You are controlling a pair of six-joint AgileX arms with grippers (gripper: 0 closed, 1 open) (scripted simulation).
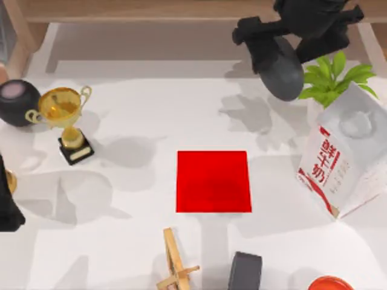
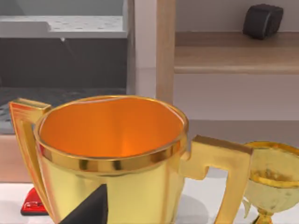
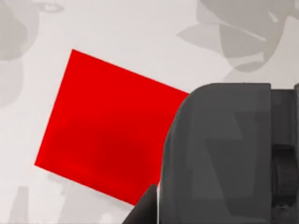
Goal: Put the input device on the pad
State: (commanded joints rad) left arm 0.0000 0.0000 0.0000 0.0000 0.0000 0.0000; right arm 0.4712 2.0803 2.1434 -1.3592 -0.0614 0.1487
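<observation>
The right end effector (image 1: 284, 63) pinches the mouse (image 1: 280, 67) and holds it above the surface (image 1: 139, 115), near the far right, beside the plant (image 1: 335, 78) and well apart from the red pad (image 1: 213, 181) at the centre. The left arm sits at the left edge by a gold trophy (image 2: 112, 163); whether its end effector is spread I cannot tell.

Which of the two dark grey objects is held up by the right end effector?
The rounded mouse, raised near the plant, in the right end effector. The squarer block lies below the red pad.
</observation>
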